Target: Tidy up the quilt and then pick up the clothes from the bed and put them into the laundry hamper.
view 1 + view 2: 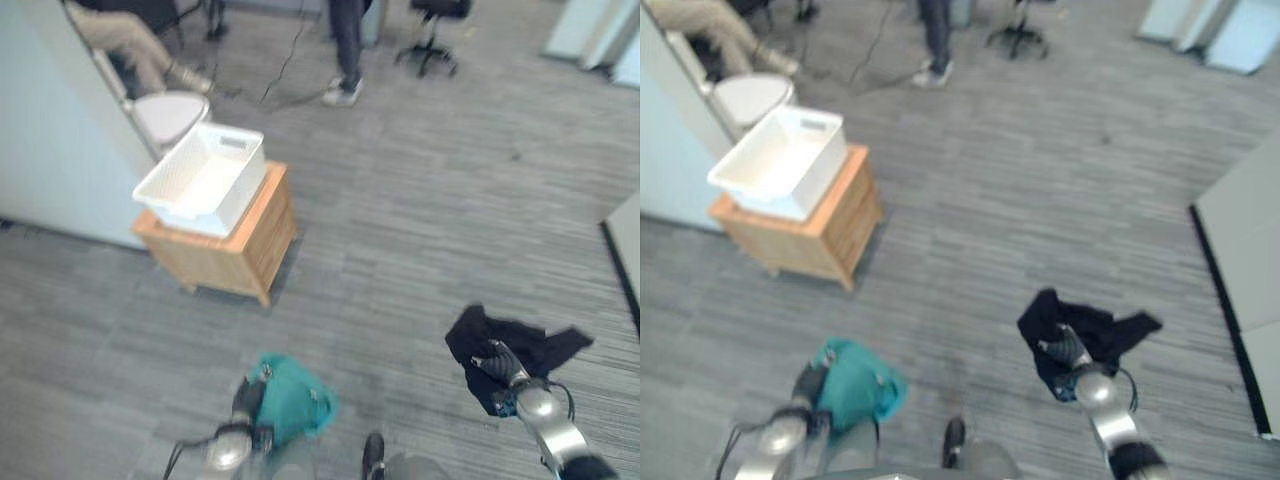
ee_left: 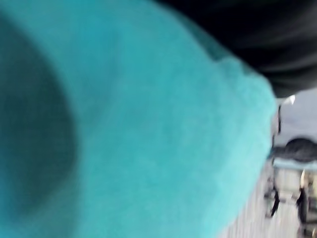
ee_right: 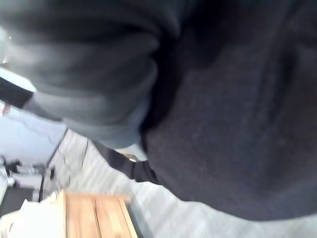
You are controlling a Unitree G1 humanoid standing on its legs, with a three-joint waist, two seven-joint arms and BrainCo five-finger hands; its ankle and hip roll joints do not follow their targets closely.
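Note:
My left hand [image 1: 247, 400] is low at the left, shut on a teal garment [image 1: 296, 400] that hangs bunched from it above the floor; the teal cloth [image 2: 148, 124] lies right against the left wrist camera. My right hand [image 1: 500, 362] is low at the right, shut on a black garment [image 1: 520, 345] that drapes around it, and that dark cloth [image 3: 237, 129] covers the right wrist view. The white laundry hamper [image 1: 205, 178] sits open and empty on a small wooden cabinet [image 1: 235, 240] ahead to the left, well away from both hands.
Grey carpet floor stretches between me and the cabinet. A light wall panel [image 1: 60, 130] stands at the left. A seated person [image 1: 130, 45] and a standing person's legs [image 1: 345, 50] are at the back, by an office chair [image 1: 432, 35]. A pale edge [image 1: 625, 250] lies at the right.

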